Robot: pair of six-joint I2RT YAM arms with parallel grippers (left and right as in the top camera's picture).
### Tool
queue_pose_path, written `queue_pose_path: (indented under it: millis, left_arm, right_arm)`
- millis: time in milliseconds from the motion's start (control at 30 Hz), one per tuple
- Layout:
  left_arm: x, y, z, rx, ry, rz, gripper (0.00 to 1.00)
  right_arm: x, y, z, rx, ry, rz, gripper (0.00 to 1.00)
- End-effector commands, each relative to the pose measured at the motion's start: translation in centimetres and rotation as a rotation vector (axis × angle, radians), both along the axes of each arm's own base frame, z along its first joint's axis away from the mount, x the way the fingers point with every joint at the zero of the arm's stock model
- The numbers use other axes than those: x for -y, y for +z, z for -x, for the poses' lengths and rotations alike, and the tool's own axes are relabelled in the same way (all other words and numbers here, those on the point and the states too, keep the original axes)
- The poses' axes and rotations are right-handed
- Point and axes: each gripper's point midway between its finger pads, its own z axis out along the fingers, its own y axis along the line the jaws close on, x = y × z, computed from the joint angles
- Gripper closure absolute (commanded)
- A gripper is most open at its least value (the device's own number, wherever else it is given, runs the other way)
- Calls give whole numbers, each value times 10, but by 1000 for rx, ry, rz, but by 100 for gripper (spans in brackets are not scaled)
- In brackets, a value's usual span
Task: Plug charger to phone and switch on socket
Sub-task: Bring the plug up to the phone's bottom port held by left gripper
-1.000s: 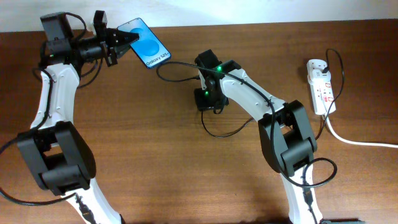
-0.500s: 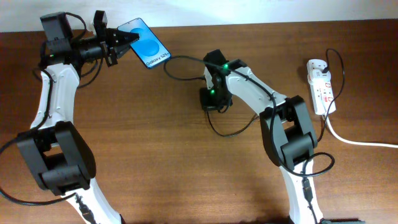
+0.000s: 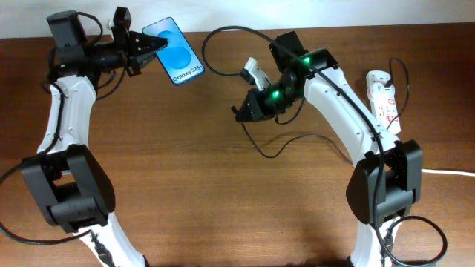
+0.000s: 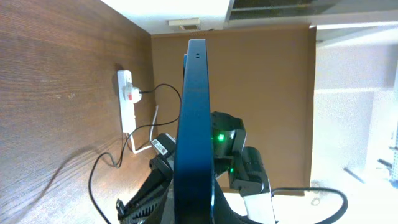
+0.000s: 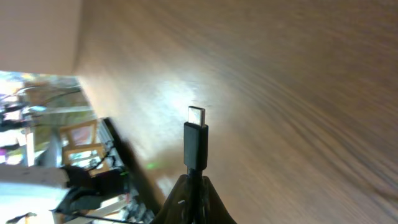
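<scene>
Right gripper (image 3: 240, 113): raised off the surface since the earlier frame, fingers clamped on the charger (image 5: 196, 144), tip exposed. Phone (image 3: 178, 55): clamped by left gripper (image 3: 154, 46), apparently aloft. Tip is to be squared to the port before insertion. Socket (image 3: 384, 98): far right.

The slim rectangular smartphone (image 3: 173, 50), far left, has a bright blue screen with deeper blue circles, a white strip with dark lettering and a black frame. The thin black charger cable (image 5: 195, 149) ends in a silver metal tip. The white oblong plastic power strip (image 3: 384, 102), far right, carries red switches. The wooden table (image 3: 193, 193) is mid-brown with darker grain streaks. Green lights (image 3: 276, 94) glow on the black-and-white right robot arm (image 3: 338, 96).
</scene>
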Motion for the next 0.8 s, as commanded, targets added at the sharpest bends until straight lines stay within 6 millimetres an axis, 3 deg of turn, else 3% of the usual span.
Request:
queue_pose_path:
  millis: [0, 233, 300, 500, 633, 767]
  left_arm:
    - [8, 10, 6, 80, -52, 4, 100]
    - [8, 9, 5, 111, -45, -10, 100]
    - [8, 9, 5, 132, -45, -15, 100]
    - [8, 9, 5, 141, -45, -18, 100]
    - [12, 9, 5, 153, -50, -23, 100]
    - [29, 7, 6, 150, -72, -30, 100]
  right_arm:
    - [-15, 18, 6, -1, 48, -120, 95]
    - [-17, 21, -6, 13, 8, -127, 96]
    - [-7, 21, -13, 25, -39, -86, 96]
    - [20, 76, -5, 152, -83, -87, 96]
    - [6, 88, 8, 164, -38, -140, 96]
    - [-21, 75, 2, 141, -74, -181, 96]
